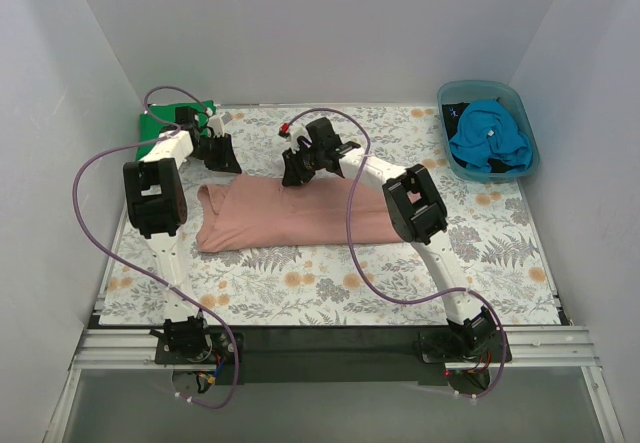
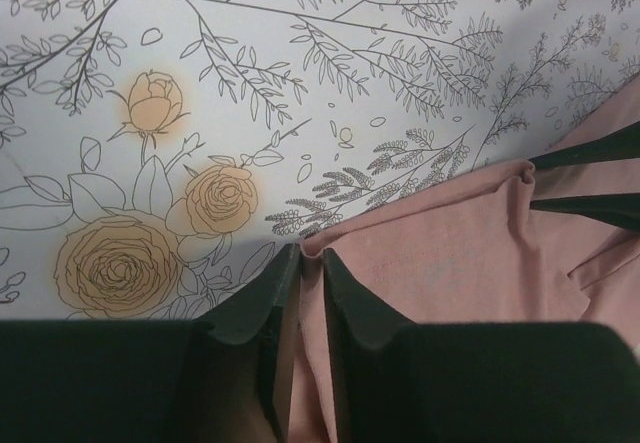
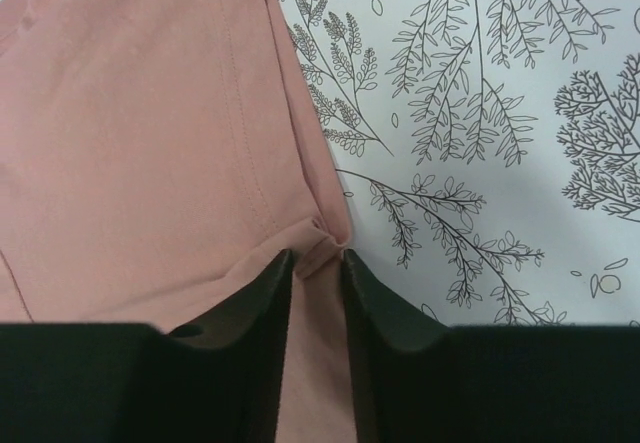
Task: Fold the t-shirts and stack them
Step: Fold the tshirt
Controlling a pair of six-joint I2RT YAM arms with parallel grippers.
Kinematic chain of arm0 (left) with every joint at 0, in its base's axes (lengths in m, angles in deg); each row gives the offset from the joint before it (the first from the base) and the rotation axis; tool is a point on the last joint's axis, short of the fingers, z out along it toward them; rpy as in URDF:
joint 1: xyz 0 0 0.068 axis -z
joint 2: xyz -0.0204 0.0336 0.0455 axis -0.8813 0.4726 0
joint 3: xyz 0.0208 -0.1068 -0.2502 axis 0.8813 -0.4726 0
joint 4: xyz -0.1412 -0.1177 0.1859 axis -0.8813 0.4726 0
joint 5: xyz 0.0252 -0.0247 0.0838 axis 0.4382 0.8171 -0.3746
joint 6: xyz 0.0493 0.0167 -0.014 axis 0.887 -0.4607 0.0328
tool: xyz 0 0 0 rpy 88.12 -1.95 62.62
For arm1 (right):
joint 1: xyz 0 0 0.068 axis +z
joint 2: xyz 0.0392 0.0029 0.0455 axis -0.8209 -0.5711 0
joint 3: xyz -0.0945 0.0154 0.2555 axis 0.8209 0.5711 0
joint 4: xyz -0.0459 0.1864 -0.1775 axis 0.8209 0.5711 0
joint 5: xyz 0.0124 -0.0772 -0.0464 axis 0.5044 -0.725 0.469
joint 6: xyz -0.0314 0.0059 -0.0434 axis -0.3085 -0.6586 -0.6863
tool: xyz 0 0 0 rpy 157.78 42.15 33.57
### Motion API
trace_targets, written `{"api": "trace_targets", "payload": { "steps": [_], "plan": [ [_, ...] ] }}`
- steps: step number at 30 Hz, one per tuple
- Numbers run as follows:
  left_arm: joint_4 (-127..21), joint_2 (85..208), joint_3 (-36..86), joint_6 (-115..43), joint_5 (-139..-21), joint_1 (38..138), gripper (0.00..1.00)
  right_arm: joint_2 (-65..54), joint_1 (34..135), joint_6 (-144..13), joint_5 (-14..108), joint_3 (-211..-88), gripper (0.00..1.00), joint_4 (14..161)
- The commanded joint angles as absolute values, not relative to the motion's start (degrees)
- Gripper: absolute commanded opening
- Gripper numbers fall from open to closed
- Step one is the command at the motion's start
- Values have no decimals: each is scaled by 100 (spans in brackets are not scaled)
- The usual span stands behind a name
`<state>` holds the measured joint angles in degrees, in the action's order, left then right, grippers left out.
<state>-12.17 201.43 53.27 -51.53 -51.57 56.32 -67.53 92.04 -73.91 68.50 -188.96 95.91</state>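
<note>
A dusty pink t-shirt (image 1: 290, 213) lies spread on the floral table covering in the middle of the table. My left gripper (image 1: 220, 155) is at its back left edge, and in the left wrist view it (image 2: 310, 258) is shut on a thin fold of pink cloth (image 2: 440, 253). My right gripper (image 1: 297, 170) is at the shirt's back edge; in the right wrist view it (image 3: 315, 261) is closed on a bunched hem of the pink shirt (image 3: 130, 143). A green t-shirt (image 1: 165, 120) lies at the back left corner. A blue t-shirt (image 1: 488, 135) sits in the tub.
The teal plastic tub (image 1: 528, 163) stands at the back right. White walls enclose the table on three sides. The floral table covering (image 1: 330, 283) shows in front of the pink shirt. Purple cables loop over both arms.
</note>
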Motion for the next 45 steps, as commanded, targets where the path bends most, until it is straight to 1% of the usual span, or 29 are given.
{"api": "trace_targets", "payload": {
  "steps": [1,3,4,5,7,10,12,16,18,27,30,33,34,37,41,45],
  "plan": [
    [-1209,20136,5579,-5068,-5159,5661,13,-6814,9139,-7349,7073,-18941,31,9527],
    [-1200,20119,5579,-5059,-5150,5661,3,-6814,9121,-7305,7108,-18949,25,9509],
    [-1200,20119,5562,-5051,-5150,5661,0,-6806,9112,-7296,7126,-18941,24,9509],
    [-1209,20101,5571,-5059,-5141,5661,0,-6788,9104,-7296,7126,-18941,23,9501],
    [-1209,20049,5562,-5033,-5124,5661,0,-6770,9095,-7296,7152,-18932,17,9492],
    [-1226,19926,5501,-4945,-5106,5661,0,-6700,9086,-7296,7205,-18923,12,9492],
    [-1253,19856,5439,-4901,-5097,5661,0,-6674,9077,-7296,7214,-18914,15,9492],
    [-1367,19557,5202,-4691,-4904,5661,0,-6639,9077,-7287,7249,-18906,27,9492],
    [-1393,19346,5035,-4489,-4755,5661,0,-6586,9077,-7296,7258,-18871,30,9492],
    [-1393,18160,3937,-3285,-4113,5661,0,-6182,8919,-7322,7196,-18519,33,9500],
    [-1245,17747,3489,-2513,-3894,5661,0,-6024,8814,-7340,7205,-18405,33,9527],
    [-788,17544,3233,-1555,-3683,5661,0,-5900,8708,-7393,7188,-18343,33,9588],
    [-456,17474,3155,-1004,-3656,5661,0,-5857,8682,-7445,7187,-18343,34,9632],
    [273,17325,2996,-53,-3568,5661,0,-5777,8594,-7559,7170,-18299,34,9781],
    [724,16798,2382,1326,-3559,5661,0,-5611,8471,-7770,7179,-18194,34,10018],
    [664,16183,1574,1821,-3866,5670,0,-5487,8418,-7972,7214,-18062,34,10273]
  ]
}}
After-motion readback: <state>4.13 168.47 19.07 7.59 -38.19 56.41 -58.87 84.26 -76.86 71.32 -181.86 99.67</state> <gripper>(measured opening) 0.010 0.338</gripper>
